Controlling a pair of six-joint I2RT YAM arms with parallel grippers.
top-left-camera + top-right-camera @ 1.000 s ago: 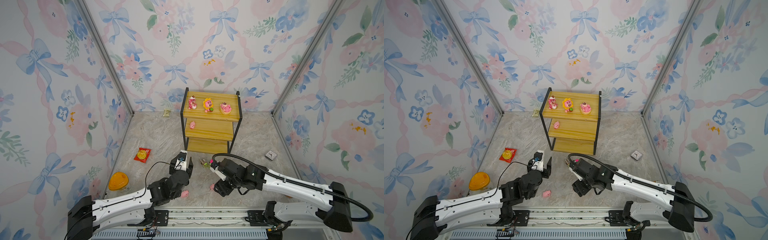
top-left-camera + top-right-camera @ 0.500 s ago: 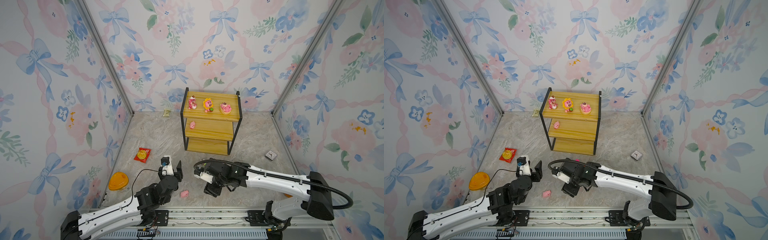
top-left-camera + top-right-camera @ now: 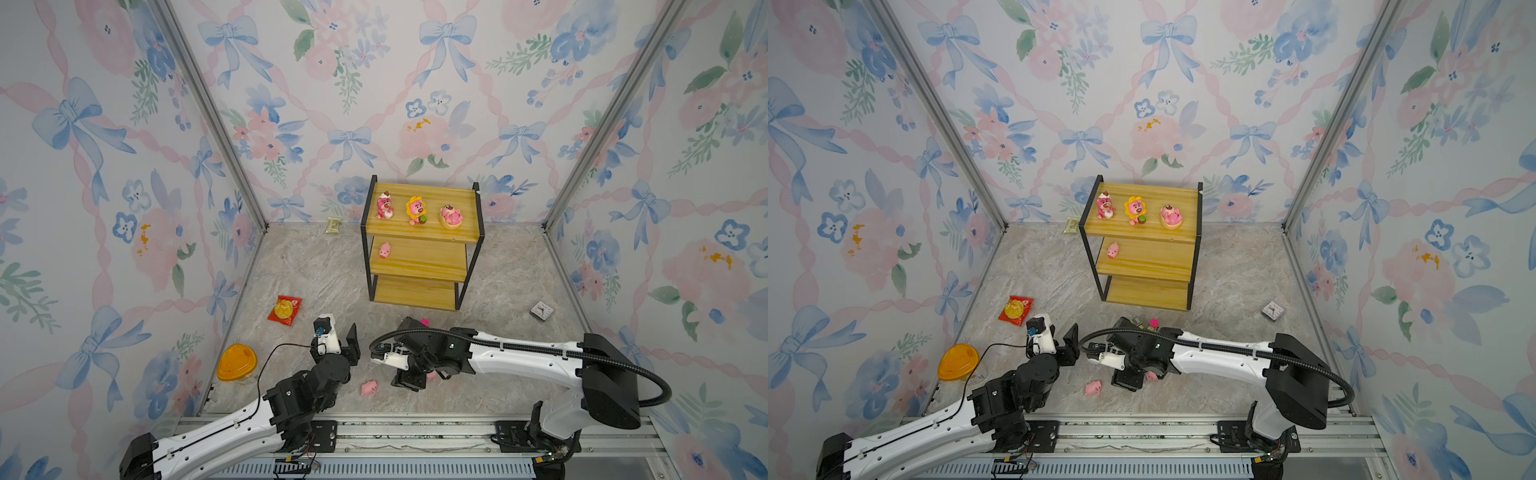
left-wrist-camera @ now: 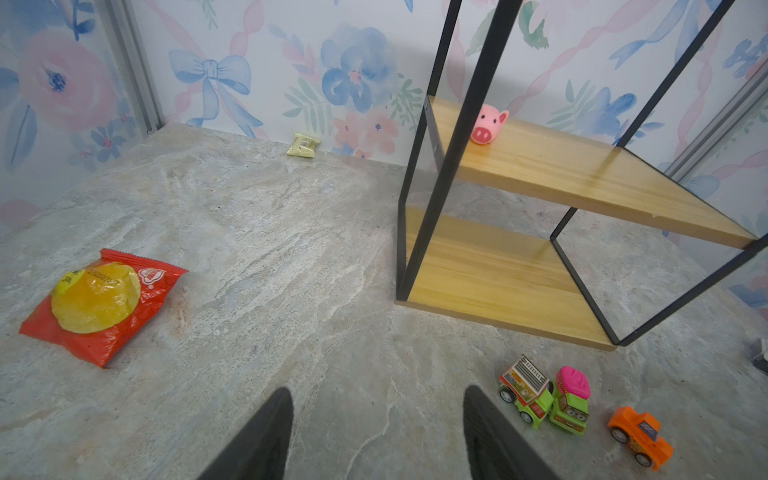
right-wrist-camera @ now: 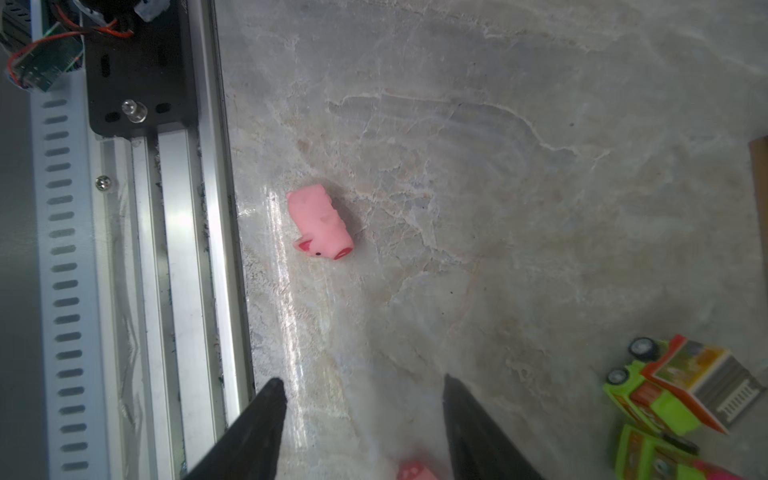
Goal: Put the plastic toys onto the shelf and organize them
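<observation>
**Right arm swings in over a pig, left arm draws back**

Since a second ago the white-and-black right arm (image 3: 519,357) has swung across toward the middle. The left arm (image 3: 232,432) has pulled back toward its own side.

The right fingers (image 5: 253,436) stand apart, low over the marbled grey worktop (image 3: 316,266). A small pink plastic pig (image 5: 413,469) sits blurred between them, close to one finger. I cannot tell whether it is touched. The left fingers (image 4: 262,440) stand apart too, holding nothing, and point toward the shelf.

The three-tier shelf of yellow wooden boards in a thin black metal frame (image 3: 428,259) stands upright at the back of the worktop. An orange-lidded jar (image 3: 236,362) and a red snack packet (image 3: 284,309) lie apart from it, on the left arm's side.

Three mini plastic cars sit on the worktop just in front of the bottom board. A green truck with a grey roof (image 4: 525,390) touches a pink-and-green car (image 4: 571,399). An orange car (image 4: 640,436) sits a little apart from them.

Three pink bear figurines (image 3: 417,210) stand in a row on the top board. A second pink pig (image 3: 384,250) sits on the middle board near its left end. A third pink pig (image 3: 368,387) lies on the worktop near the front rail, between the two arms.
</observation>
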